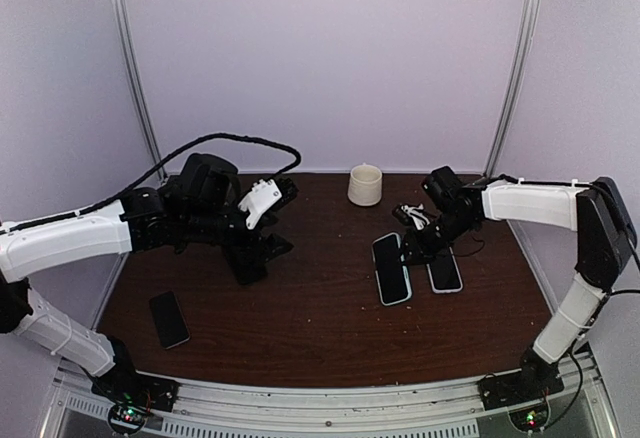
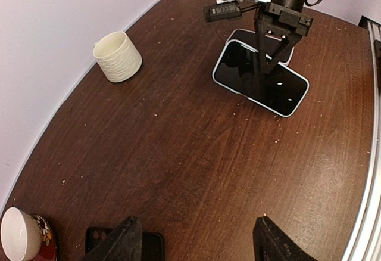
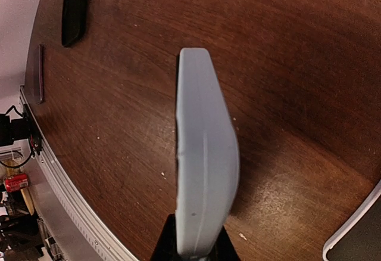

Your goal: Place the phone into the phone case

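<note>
A phone (image 1: 392, 268) with a dark glossy face and a pale blue rim is at centre right. My right gripper (image 1: 413, 246) is shut on its far end and holds it tilted up on one long edge. In the right wrist view its pale blue side (image 3: 202, 154) stands edge-on between my fingers (image 3: 164, 250). A white-rimmed flat case with a dark inside (image 1: 444, 270) lies just to its right, partly under the phone in the left wrist view (image 2: 284, 51). My left gripper (image 1: 262, 255) is open and empty over the table, left of centre.
A cream ribbed mug (image 1: 365, 185) stands at the back centre. A black slab like a phone (image 1: 169, 318) lies left of centre, by my left finger (image 2: 122, 243). A white bowl with a red pattern (image 2: 15, 234) shows at the left wrist view's corner.
</note>
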### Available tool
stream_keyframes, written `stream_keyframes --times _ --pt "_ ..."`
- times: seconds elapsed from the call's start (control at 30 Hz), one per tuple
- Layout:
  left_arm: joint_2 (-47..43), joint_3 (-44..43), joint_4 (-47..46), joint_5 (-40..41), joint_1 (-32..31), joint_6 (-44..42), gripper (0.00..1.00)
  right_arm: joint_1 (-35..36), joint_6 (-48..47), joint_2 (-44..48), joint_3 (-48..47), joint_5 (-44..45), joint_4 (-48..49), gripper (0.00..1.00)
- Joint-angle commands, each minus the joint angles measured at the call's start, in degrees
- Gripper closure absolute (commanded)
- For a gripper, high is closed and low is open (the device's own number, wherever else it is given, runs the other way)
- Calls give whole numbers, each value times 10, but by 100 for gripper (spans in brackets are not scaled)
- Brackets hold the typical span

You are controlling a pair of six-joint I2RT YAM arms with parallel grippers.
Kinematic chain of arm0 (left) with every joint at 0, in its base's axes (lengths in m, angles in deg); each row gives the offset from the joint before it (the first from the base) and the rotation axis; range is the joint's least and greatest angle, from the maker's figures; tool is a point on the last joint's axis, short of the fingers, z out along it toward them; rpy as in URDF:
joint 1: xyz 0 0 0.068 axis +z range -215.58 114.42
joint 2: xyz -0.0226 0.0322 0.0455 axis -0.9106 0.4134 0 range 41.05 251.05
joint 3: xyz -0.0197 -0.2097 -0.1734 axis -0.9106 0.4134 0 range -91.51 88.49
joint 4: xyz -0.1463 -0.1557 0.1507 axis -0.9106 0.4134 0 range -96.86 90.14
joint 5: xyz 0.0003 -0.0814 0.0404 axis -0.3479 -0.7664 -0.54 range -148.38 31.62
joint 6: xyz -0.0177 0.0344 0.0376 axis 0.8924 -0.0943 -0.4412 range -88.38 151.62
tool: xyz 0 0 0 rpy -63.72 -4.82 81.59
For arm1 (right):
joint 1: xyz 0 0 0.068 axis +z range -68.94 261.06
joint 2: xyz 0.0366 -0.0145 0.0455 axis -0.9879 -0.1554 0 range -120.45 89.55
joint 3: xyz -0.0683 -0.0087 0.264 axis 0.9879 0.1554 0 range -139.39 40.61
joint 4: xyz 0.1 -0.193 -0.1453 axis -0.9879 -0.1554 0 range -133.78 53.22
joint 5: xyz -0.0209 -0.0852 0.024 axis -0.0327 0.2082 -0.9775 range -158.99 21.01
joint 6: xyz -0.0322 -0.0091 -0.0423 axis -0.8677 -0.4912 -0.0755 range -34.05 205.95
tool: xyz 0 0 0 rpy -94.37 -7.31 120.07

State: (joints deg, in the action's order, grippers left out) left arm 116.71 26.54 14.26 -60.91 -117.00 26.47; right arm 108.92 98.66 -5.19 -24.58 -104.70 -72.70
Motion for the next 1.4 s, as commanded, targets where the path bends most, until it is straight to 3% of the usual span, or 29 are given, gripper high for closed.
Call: stream_keyframes --times 0.0,0.07,0.17,0.4,0.93,1.07,1.2,1.37 --pt "-5 -11 1 11 3 9 32 -30 2 -30 -18 -46 -39 100" --pt "-7 -10 1 12 3 8 32 -41 -2 -44 -21 -36 -47 100" --pt "-8 -11 2 14 3 6 32 -58 1 -62 -24 -12 -45 89" --pt "-10 -11 6 16 3 6 32 -71 15 -92 -10 67 -48 80" --pt "-6 -14 14 45 3 8 32 -70 35 -97 -1 144 -33 72" --pt "20 -31 34 92 5 27 31 -69 32 -83 -11 167 -49 70" --pt "89 -79 144 121 56 111 34 -58 27 -54 -29 230 -71 70" --pt "143 -69 249 34 200 255 43 -28 19 -20 -45 300 -86 64"
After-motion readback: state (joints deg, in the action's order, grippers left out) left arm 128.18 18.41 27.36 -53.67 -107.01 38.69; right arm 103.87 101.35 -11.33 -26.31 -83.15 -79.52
